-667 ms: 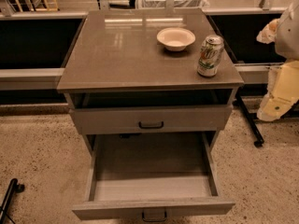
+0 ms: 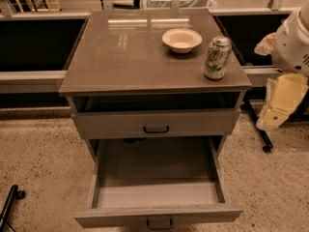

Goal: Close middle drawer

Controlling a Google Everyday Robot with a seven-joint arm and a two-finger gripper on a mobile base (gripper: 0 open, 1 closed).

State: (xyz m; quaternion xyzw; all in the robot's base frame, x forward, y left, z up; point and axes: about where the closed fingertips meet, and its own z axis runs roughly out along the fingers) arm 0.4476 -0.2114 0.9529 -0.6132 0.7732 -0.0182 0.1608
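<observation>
**A:** Gripper status?

**B:** My gripper is hanging off the desk's right edge, just outside the front-right corner and higher than the top surface. It's the cream-coloured part sitting under my white arm. It's spread wide open. It's sitting apart from the desk, not touching it.

**A:** What's nearest to it on top?

**B:** A can is standing upright by the right edge, near the front-right corner. A bowl is sitting behind it toward the rear edge, right of centre and apart from the can. A wire basket is showing just beyond the rear edge.

**A:** Where's the middle drawer?

**B:** The middle drawer is sticking far out past the front edge, with its grey floor and both side walls showing. Its flat front is sitting well forward of the desk, and its dark bar handle is sitting at the centre of that front. It's well apart from my gripper.

**A:** And the one above?

**B:** The top drawer is sitting only slightly out under the front edge. A dark gap is showing between its front and the desk top.
</observation>
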